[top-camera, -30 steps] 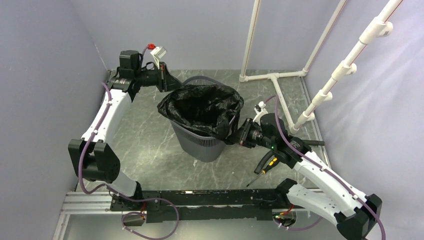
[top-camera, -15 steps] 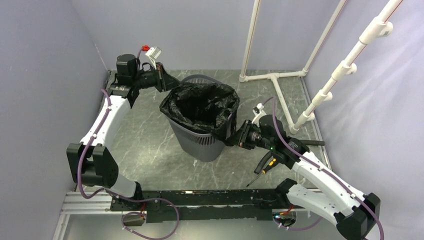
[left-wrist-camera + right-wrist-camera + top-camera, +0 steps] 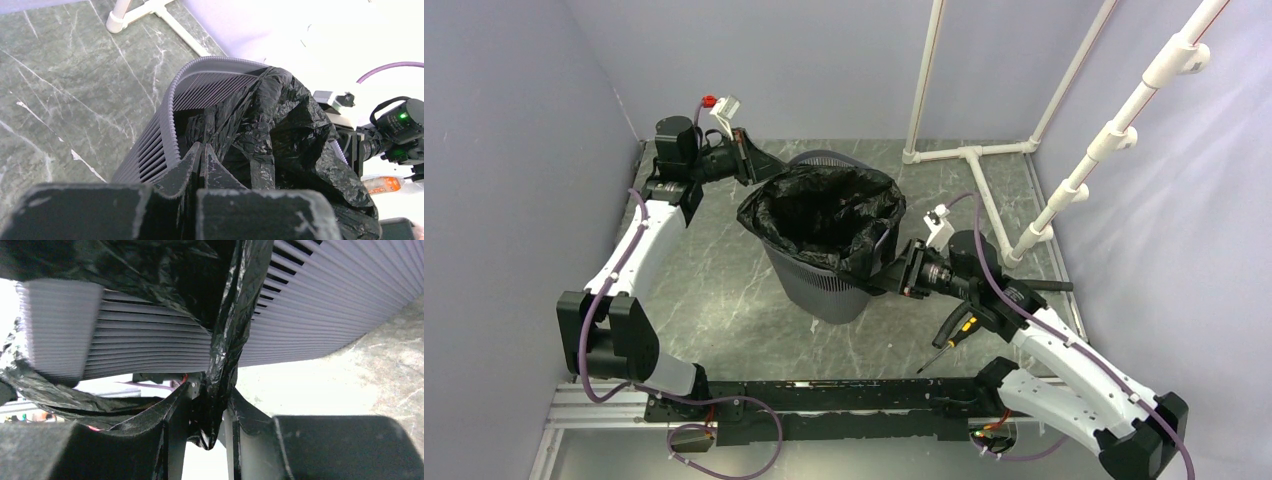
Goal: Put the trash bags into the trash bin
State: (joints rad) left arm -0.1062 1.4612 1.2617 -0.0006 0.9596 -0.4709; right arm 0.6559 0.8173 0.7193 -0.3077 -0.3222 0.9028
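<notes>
The dark grey mesh trash bin (image 3: pixel 824 290) stands mid-table with a glossy black trash bag (image 3: pixel 824 210) spread in its mouth. My left gripper (image 3: pixel 769 170) is at the bag's far-left edge, just outside the rim. In the left wrist view its jaws (image 3: pixel 202 147) are pressed together on the film beside the bin's rim (image 3: pixel 172 100). My right gripper (image 3: pixel 892 275) is at the bin's near-right side. Its jaws (image 3: pixel 210 390) stand apart, and a twisted strand of the bag (image 3: pixel 230 315) hangs loose between them against the bin's wall (image 3: pixel 320 315).
A white pipe frame (image 3: pixel 969 155) lies on the floor at the back right. A slanted white pipe rack (image 3: pixel 1124 120) rises along the right wall. A screwdriver with an yellow and black handle (image 3: pixel 954 335) lies under my right arm. Purple walls close in on three sides.
My right gripper's jaws have parted around the bag strand. My left gripper has stayed in place, shut on the bag's left edge.
</notes>
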